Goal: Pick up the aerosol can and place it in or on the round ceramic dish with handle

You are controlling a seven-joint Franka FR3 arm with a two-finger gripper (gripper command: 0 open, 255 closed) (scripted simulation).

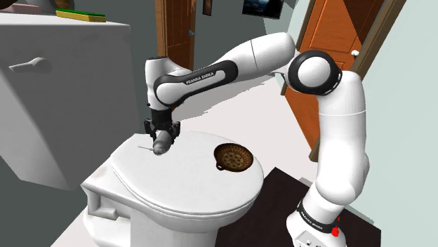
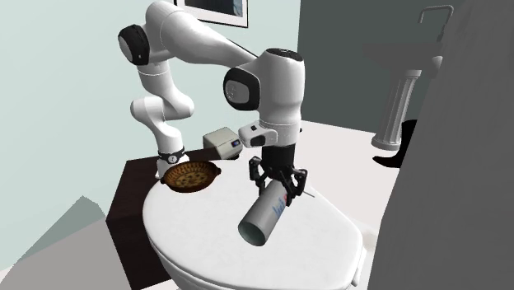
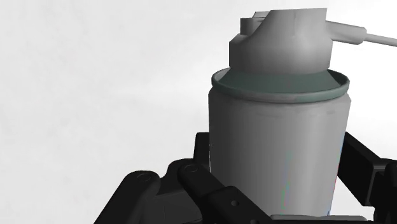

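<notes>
We see the gripper [image 2: 278,183] at the middle of the second exterior view, pointing down over the white toilet lid [image 2: 321,239]. Its two black fingers [image 3: 369,172] are drawn in against the grey can [image 2: 265,216] and clasp it from either side, so they stand only as far apart as the can is wide. The grip sits on the can's upper body, just below the nozzle cap [image 3: 286,44]. A thin straw [image 3: 366,36] runs sideways off that cap.

In the second exterior view the can hangs tilted from the fingers. Its flat bottom end points toward the lower left of the frame and sits close over the lid. We cannot tell whether that end touches the lid.

In the shoulder view the can shows left of centre, under the wrist of the white arm [image 1: 210,70], above the lid's far-left part.

The brown round dish [image 1: 232,157] with its small handle rests on the lid right of centre in the shoulder view. It sits well apart from the can, toward the dark stand [image 2: 123,206]. The toilet tank [image 1: 56,91] fills the shoulder view's upper left, and a pedestal sink [image 2: 404,74] stands at the second exterior view's upper right.
</notes>
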